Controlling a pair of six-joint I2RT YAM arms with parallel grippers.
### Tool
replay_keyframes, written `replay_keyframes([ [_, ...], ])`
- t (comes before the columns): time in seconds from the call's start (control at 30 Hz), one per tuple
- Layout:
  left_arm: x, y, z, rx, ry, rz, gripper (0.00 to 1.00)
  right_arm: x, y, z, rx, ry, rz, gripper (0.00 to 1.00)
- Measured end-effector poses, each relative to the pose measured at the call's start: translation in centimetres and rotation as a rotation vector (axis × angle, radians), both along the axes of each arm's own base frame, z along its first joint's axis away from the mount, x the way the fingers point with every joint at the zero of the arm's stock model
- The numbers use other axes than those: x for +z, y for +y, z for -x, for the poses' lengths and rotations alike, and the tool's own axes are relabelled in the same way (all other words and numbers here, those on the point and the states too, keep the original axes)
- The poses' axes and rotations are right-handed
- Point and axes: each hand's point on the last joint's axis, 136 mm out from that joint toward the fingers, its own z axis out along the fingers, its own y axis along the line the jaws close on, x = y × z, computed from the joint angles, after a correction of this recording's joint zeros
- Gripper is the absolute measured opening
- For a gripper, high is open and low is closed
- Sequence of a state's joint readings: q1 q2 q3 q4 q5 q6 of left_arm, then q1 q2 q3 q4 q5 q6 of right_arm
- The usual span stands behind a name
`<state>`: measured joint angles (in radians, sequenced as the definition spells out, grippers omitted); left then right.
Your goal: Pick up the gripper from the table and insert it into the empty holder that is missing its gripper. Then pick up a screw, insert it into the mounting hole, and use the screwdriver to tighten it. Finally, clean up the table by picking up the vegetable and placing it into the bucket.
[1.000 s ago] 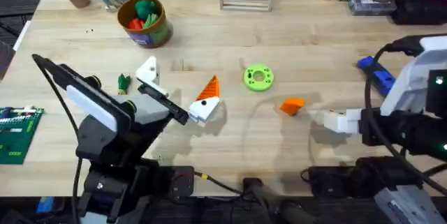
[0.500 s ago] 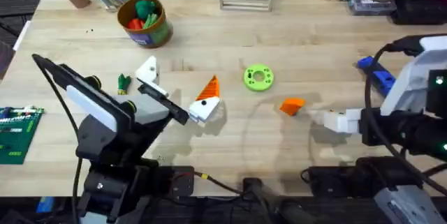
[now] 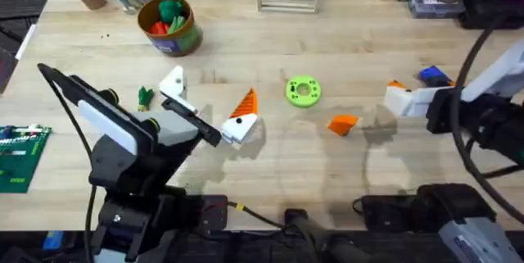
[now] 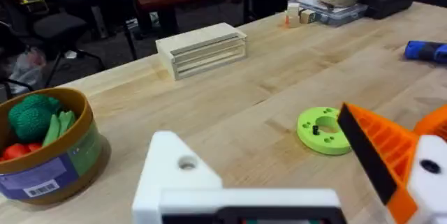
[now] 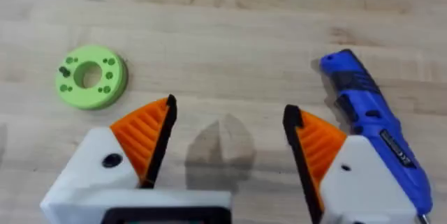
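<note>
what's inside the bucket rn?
The bucket holds a bumpy green toy and red and light green pieces, seen from overhead and the left wrist. Anything beneath them is covered. The vegetable lies on the table.

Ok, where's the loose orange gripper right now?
In the overhead view the gripper lies free on the table, right of centre, between the green ring and the right gripper.

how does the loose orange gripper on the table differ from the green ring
The orange gripper is a solid wedge, while the green ring is a flat round disc with a centre hole and small holes around it. In the overhead view the gripper lies nearer the arms' bases and further right; the ring sits further back, nearer the middle. Both rest loose on the wooden table, held by neither arm.
</note>
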<state>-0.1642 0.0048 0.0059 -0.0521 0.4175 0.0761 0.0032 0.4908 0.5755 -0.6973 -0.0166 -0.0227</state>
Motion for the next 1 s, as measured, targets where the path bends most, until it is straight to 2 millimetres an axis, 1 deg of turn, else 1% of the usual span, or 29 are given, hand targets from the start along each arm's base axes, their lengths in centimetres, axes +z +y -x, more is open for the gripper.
replay_keyframes([
  [0.13, 0.0, 0.0, 0.0, 0.000, 0.000, 0.000, 0.992, 0.8, 0.0, -0.7, 0.000, -0.043, 0.000, 0.992],
  [0.27, 0.0, 0.0, 0.0, -0.003, 0.000, 0.000, 0.993, 1.1, 0.0, -0.9, 0.000, -0.057, 0.000, 0.991],
  [0.4, 0.0, -0.5, 0.4, -0.036, 0.000, 0.002, 0.993, 2.7, 0.0, -2.0, 0.000, -0.138, 0.000, 0.992],
  [0.47, 0.0, -0.9, 0.7, -0.067, 0.000, 0.004, 0.993, 3.1, 0.0, -2.3, 0.000, -0.158, -0.001, 0.991],
  [0.6, 0.1, -2.2, 1.7, -0.160, 0.001, 0.008, 0.993, 3.4, 0.0, -2.4, -0.003, -0.168, -0.005, 0.991],
  [0.83, -0.1, -4.7, 4.7, -0.387, 0.019, 0.021, 0.993, 3.4, 0.1, -2.4, -0.034, -0.164, -0.059, 0.991],
  [1.0, -0.1, -5.6, 6.0, -0.479, 0.071, 0.067, 0.993, 3.6, 0.8, -2.2, -0.010, -0.156, -0.090, 0.990],
])
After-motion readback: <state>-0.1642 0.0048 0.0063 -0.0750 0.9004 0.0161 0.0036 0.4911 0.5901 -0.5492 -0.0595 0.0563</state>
